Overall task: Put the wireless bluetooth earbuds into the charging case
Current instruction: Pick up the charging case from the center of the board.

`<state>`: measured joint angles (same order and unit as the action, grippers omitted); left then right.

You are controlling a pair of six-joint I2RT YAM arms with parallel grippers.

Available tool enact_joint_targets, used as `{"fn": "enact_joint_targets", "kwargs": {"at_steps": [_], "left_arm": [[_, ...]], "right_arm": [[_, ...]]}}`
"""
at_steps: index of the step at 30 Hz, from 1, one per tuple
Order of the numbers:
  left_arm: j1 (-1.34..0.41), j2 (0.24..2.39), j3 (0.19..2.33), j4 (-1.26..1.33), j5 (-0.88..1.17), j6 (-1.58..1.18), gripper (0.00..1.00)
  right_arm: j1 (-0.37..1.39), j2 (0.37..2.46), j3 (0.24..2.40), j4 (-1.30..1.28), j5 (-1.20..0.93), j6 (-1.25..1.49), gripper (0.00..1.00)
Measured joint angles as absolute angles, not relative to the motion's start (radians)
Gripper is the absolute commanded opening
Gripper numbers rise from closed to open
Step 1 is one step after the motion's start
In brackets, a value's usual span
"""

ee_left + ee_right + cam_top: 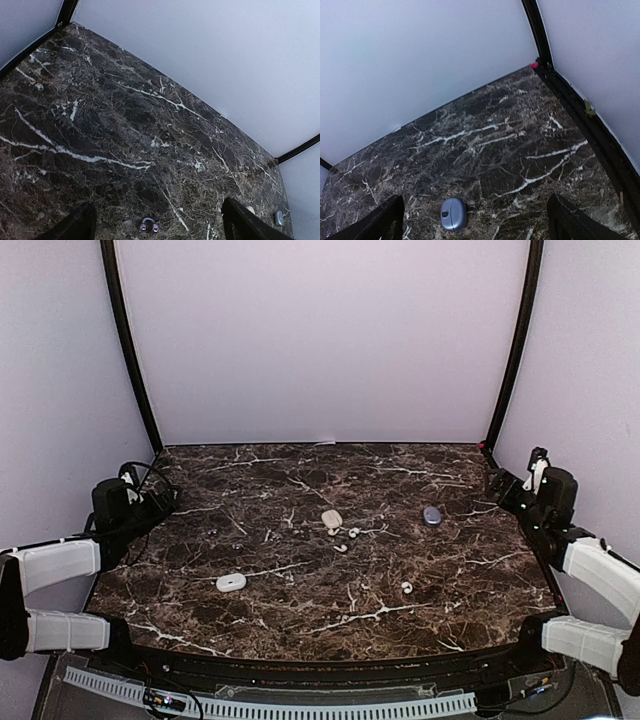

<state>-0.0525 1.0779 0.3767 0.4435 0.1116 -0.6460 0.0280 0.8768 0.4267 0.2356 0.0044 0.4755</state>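
At the bottom of the top view, the left arm is folded up at the lower left. The right arm is folded up at the lower right. Each arm bends back on itself. Each wrist sits by a side edge of the table and points in over the dark stone top.

The left gripper hangs above the table. Its two fingers are spread wide with nothing between them. The right gripper is spread wide too and holds nothing.

Nearest on the table, a white case lies left of the middle. One bud lies alone, right of the middle. A bit farther back, three more buds lie near the middle, close together. A tan case sits just behind them. None of the buds is in a case.

A blue case lies to the right of the tan case, well apart from it. In the right wrist view it shows at the bottom, between the fingers. A tiny purple thing lies on the table at the bottom of the left wrist view. I cannot tell what it is.

Pale walls stand at the back.
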Motion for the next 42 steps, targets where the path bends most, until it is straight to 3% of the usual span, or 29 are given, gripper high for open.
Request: {"fn": "enact_joint_targets", "kwargs": {"at_steps": [7,15,22,42], "left_arm": [[-0.032,1.068,0.29,0.483,0.232,-0.675,0.96],[-0.046,1.115,0.27,0.57,0.408,-0.616,0.95],[-0.154,1.187,0.312,0.598,0.459,-0.546,0.94],[-0.175,1.16,0.311,0.646,0.347,-0.519,0.99]], "right_arm": [[0.025,1.088,0.564,0.054,0.018,0.514,0.99],[0.031,1.193,0.574,0.057,-0.109,0.479,0.99],[0.152,1.349,0.648,-0.006,-0.088,0.427,0.97],[0.554,1.658,0.944,-0.08,0.026,0.341,0.89]]}}
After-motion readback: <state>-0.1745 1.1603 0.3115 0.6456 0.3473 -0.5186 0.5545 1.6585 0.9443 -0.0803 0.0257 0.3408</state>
